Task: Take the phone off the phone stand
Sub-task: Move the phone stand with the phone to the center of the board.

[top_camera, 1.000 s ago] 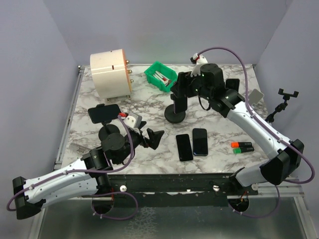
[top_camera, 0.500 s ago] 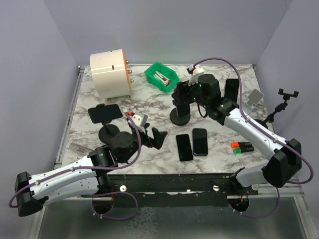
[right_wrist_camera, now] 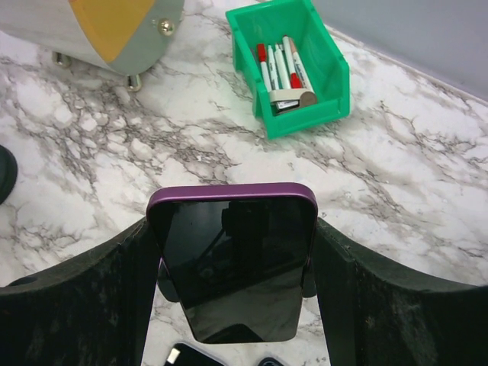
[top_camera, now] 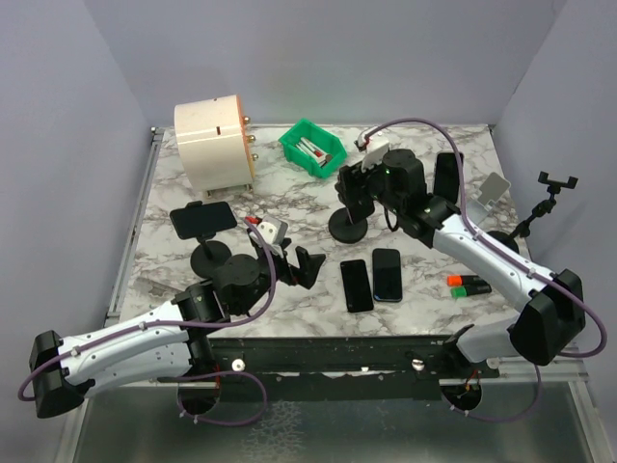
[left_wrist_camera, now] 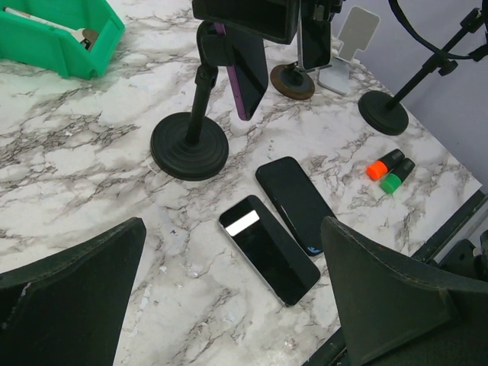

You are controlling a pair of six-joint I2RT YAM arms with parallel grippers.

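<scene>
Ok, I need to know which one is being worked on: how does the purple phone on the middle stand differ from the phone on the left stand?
The purple phone stands upright with its long side vertical, while the left phone lies landscape. The purple phone is clasped between the fingers of the right hand, while the left phone has no hand on it. Both show dark, unlit screens.

From above I see the right gripper at the head of the stand, its fingers flanking the phone. The left gripper hangs spread wide over the table — just left of two flat handsets. A green bin sits behind the stand.
</scene>
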